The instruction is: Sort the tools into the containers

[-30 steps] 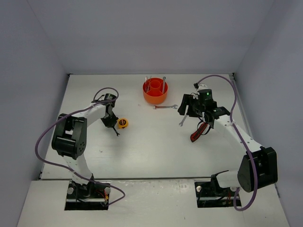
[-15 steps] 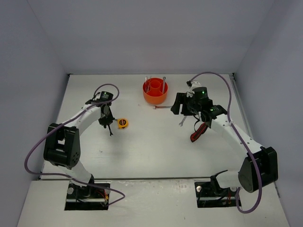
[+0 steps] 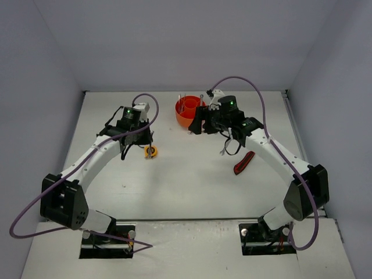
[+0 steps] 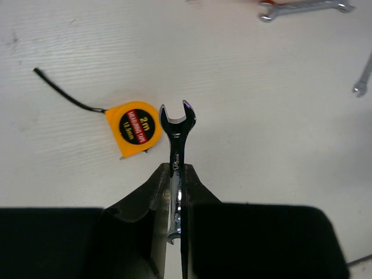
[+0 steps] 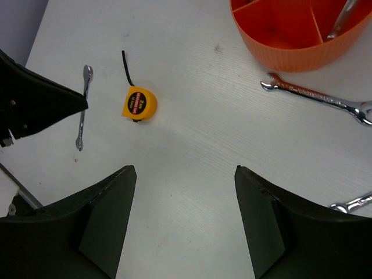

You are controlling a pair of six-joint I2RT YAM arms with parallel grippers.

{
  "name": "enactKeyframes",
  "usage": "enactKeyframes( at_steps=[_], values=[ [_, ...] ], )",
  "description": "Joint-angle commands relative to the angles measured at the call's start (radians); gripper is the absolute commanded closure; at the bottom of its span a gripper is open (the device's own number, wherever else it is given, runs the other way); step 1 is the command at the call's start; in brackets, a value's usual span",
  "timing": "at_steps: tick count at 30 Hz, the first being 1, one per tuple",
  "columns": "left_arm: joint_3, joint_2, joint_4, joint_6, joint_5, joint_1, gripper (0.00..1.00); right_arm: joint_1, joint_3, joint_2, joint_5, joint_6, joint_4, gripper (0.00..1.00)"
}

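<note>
My left gripper (image 4: pixel 176 170) is shut on a silver wrench (image 4: pixel 177 136), whose open head pokes out beside the yellow-black tape measure (image 4: pixel 138 128) on the table. From above, the left gripper (image 3: pixel 141 141) hangs just left of the tape measure (image 3: pixel 150 151). The right gripper (image 5: pixel 185 174) is open with nothing between its fingers, over bare table. It sits (image 3: pixel 196 126) just below and right of the orange tub (image 3: pixel 187 113). The tub (image 5: pixel 290 49) has dividers and a silver tool (image 5: pixel 343 14) leaning inside. A wrench (image 5: pixel 317 99) lies in front of it.
Another wrench (image 3: pixel 224 150) and the red-black utility knife (image 3: pixel 244 163) lie right of centre, under the right arm. Two thin tools stand upright in the tub. The tape measure's black cord (image 4: pixel 64 93) trails across the table. Grey walls close in the table.
The left arm has carried the held wrench up and right, towards the tape measure. The right gripper has swung left to a spot beside the tub, still open.
</note>
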Motion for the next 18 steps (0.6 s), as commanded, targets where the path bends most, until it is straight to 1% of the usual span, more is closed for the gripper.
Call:
enactKeyframes(
  at_steps=[1,7,11,18],
  values=[
    [0.055,-0.074,0.116,0.088,0.132,-0.039,1.00,0.008,0.106,0.027,-0.083,0.021,0.061,0.34],
    [0.094,-0.076,0.126,0.109,0.200,-0.098,1.00,0.049,0.164,0.082,-0.096,0.040,0.068,0.34],
    [0.114,-0.078,0.128,0.126,0.202,-0.140,1.00,0.068,0.180,0.103,-0.103,0.049,0.074,0.35],
    [0.130,-0.085,0.150,0.125,0.207,-0.162,1.00,0.086,0.194,0.127,-0.117,0.067,0.075,0.36]
  ],
)
